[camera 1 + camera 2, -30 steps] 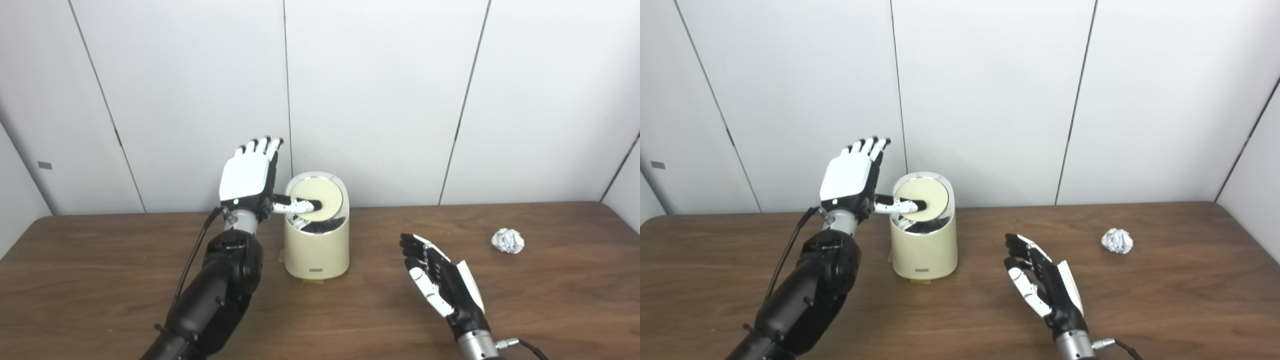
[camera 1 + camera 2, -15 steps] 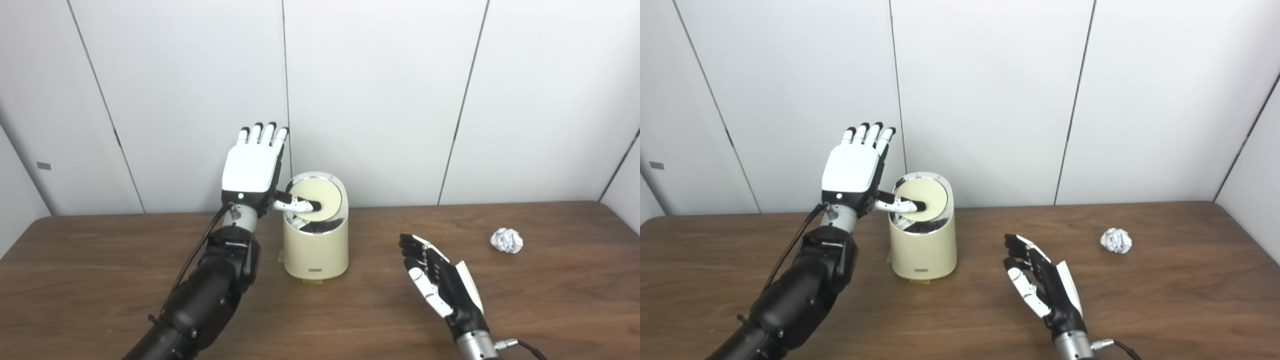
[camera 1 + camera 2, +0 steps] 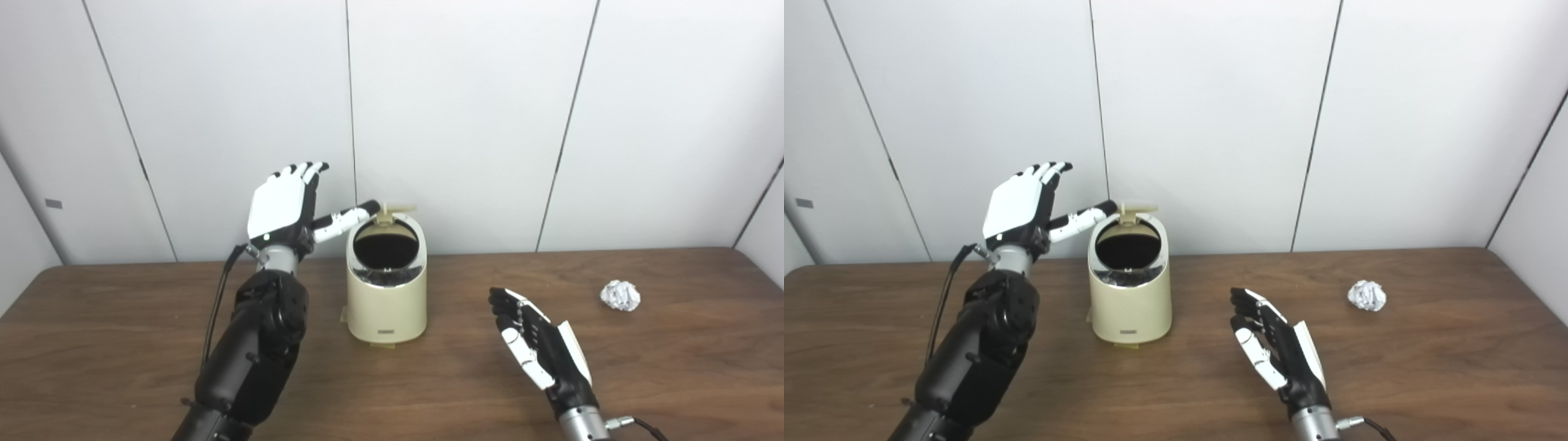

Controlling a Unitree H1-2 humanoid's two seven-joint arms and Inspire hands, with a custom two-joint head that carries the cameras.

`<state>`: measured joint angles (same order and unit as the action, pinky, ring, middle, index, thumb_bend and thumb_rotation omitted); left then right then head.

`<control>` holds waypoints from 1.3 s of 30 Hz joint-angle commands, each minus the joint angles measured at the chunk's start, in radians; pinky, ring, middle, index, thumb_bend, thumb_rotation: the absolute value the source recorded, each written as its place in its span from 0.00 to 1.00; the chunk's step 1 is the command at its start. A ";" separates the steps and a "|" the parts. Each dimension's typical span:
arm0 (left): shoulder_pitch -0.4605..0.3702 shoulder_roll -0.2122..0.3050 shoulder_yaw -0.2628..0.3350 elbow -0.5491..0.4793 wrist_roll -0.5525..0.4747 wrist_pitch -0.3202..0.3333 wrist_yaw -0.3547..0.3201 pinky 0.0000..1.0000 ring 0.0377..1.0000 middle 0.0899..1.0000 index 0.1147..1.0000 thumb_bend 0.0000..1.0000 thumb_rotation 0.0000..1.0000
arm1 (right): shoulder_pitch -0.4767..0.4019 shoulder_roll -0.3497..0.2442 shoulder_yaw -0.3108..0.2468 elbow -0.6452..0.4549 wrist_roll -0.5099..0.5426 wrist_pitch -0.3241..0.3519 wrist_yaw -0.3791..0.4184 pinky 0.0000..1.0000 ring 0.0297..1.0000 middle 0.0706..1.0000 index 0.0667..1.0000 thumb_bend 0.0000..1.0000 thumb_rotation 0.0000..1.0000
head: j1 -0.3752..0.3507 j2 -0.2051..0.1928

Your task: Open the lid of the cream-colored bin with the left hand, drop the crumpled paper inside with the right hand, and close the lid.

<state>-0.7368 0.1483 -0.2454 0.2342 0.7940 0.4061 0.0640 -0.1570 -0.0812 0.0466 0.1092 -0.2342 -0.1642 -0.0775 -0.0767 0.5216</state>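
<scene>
**Lid up, paper not yet taken**

The cream-colored bin (image 3: 387,294) is seen standing on the wooden table (image 3: 122,343), left of centre and toward the far edge. Its lid (image 3: 392,211) is tipped up at the far rim, and the dark opening is exposed. The left hand (image 3: 288,205) is held raised just left of the bin, fingers spread and holding nothing; its thumb (image 3: 343,217) is stretched toward the raised lid, though contact cannot be confirmed.

The right hand (image 3: 539,346) is held low over the near table, right of the bin, palm turned inward, fingers apart and loosely curled, empty. The crumpled paper (image 3: 620,295) lies on the table far to the right, well apart from both the hand and the bin.

Handling, as judged: the paper ball is expected to be very light and soft, easily dented, and liable to skid on the smooth wood if nudged. It is best enclosed from above, with fingers on one side and thumb on the other, gently. The lid is probably light and hinged; it may drop if left unsupported.

Between views: the gap between thumb tip and lid is read slightly better in the right eye view (image 3: 1090,215). In the left eye view, the bin's interior is shown a little more squarely. Nothing else is added by either.
</scene>
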 commanded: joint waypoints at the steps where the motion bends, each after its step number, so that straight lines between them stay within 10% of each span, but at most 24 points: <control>1: -0.073 -0.002 0.028 -0.044 -0.022 -0.001 0.011 1.00 1.00 0.97 0.94 0.94 1.00 | 0.013 0.012 0.006 0.035 -0.002 -0.042 -0.016 0.73 0.79 0.80 0.80 0.21 0.81 | -0.001 0.000; 10: -0.017 -0.028 0.124 -0.195 -0.231 -0.079 -0.012 0.87 0.93 0.94 0.94 0.81 1.00 | 0.006 0.012 0.002 0.049 0.008 -0.044 -0.016 0.74 0.80 0.80 0.80 0.23 0.83 | -0.002 -0.010; 15: 0.091 -0.062 0.221 -0.291 -0.535 -0.215 -0.077 0.80 0.87 0.86 0.85 0.28 1.00 | -0.002 0.012 -0.003 0.065 0.014 -0.067 -0.026 0.73 0.79 0.79 0.80 0.22 0.82 | -0.003 -0.016; 18: 0.162 -0.086 0.270 -0.361 -0.662 -0.219 -0.097 0.80 0.84 0.82 0.81 0.15 0.92 | -0.002 0.010 -0.005 0.055 0.016 -0.060 -0.027 0.72 0.79 0.80 0.80 0.21 0.81 | 0.002 -0.017; 29: 0.398 -0.045 0.361 -0.500 -0.761 -0.254 -0.081 0.82 0.88 0.86 0.83 0.22 0.97 | -0.045 0.028 -0.092 -0.095 0.123 0.053 -0.026 0.67 0.78 0.80 0.81 0.24 0.74 | -0.013 -0.031; 39: 0.488 -0.048 0.363 -0.485 -0.772 -0.303 -0.066 0.85 0.89 0.86 0.84 0.23 0.97 | -0.158 -0.088 -0.168 -0.170 0.202 0.021 0.021 0.72 0.80 0.80 0.81 0.32 0.72 | -0.015 -0.035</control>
<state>-0.2249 0.0975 0.1227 -0.2418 0.0305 0.1506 -0.0031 -0.2623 -0.1542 -0.1122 0.0051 -0.0421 -0.1180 -0.0655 -0.0905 0.4848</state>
